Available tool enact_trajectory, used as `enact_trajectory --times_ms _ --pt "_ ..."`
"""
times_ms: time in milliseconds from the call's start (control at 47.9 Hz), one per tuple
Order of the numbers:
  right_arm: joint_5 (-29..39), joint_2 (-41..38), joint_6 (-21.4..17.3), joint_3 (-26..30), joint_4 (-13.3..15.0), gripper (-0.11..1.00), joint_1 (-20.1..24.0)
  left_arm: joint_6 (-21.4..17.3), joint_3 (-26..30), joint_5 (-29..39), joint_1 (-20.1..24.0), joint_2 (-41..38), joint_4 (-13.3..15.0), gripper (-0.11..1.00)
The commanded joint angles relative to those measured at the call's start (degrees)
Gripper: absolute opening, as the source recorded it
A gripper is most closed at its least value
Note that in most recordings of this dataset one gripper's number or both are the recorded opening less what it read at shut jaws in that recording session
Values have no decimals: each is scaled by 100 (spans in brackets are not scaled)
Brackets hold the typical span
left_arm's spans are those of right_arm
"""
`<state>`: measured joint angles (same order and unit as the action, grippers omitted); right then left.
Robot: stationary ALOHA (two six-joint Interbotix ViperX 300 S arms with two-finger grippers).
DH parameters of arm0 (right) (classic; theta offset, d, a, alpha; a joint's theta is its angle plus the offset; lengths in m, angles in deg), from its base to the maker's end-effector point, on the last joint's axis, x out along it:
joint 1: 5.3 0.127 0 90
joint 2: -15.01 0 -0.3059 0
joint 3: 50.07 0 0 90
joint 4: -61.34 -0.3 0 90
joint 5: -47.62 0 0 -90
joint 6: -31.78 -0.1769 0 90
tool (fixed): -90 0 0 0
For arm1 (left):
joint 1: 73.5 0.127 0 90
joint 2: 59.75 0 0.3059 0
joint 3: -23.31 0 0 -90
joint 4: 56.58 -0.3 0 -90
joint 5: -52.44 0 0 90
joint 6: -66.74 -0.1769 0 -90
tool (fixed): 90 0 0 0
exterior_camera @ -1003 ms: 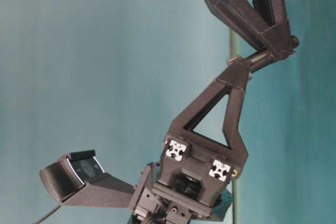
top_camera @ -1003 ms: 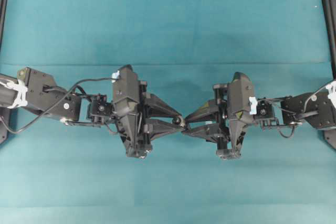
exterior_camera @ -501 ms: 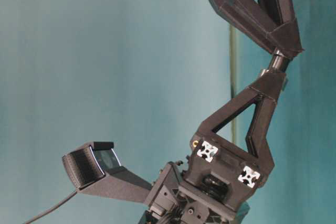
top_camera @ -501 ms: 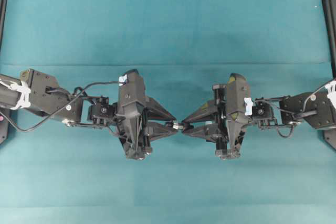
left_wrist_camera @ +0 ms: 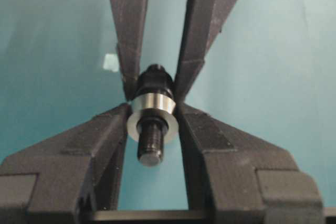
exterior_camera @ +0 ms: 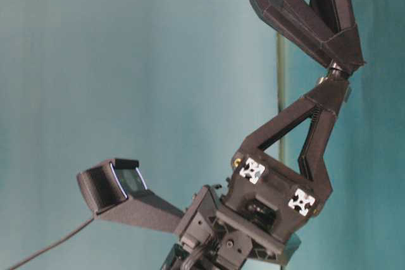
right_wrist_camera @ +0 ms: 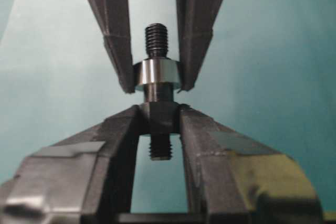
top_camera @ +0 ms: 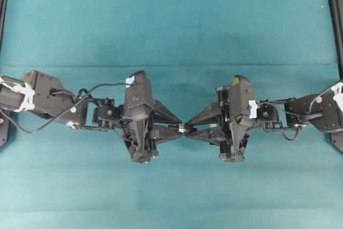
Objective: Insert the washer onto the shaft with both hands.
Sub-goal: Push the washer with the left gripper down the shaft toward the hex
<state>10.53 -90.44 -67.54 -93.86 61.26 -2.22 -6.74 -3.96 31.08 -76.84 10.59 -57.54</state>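
Observation:
Both grippers meet tip to tip above the middle of the table. My left gripper [left_wrist_camera: 152, 113] is shut on the washer [left_wrist_camera: 152, 103], a silvery ring pinched at its rim between the two fingertips. My right gripper [right_wrist_camera: 160, 115] is shut on the shaft [right_wrist_camera: 159, 114], clamping its thick dark middle. The washer [right_wrist_camera: 156, 74] sits around the shaft, and the threaded end [left_wrist_camera: 150, 141] pokes through it toward the left wrist camera. From overhead, the left gripper [top_camera: 172, 130] and right gripper [top_camera: 193, 129] nearly touch, with only a glint of metal [top_camera: 183, 128] between them.
A teal cloth [top_camera: 171, 30] covers the table, with a fold line across its middle. Black frame rails [top_camera: 335, 25] run down the left and right edges. A tiny pale speck [top_camera: 322, 7] lies at the far right. Both arms hang above the cloth.
The left gripper has rolled and pushed toward the right gripper, carrying the washer along the shaft. The stretch of bare shaft between the two grippers has shrunk. The right gripper has barely moved.

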Motion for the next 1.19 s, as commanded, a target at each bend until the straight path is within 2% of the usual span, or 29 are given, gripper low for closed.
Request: enact_trajectory --times_ms 0,209,1170 --pt "-44 35 44 132 -9 0 -18 -26 123 26 18 9 -9 35" --pt "-44 26 44 149 -9 0 -18 -149 176 158 35 -9 -9 35" --pt "-18 26 44 149 -9 0 -9 -158 378 176 105 -44 -9 35"
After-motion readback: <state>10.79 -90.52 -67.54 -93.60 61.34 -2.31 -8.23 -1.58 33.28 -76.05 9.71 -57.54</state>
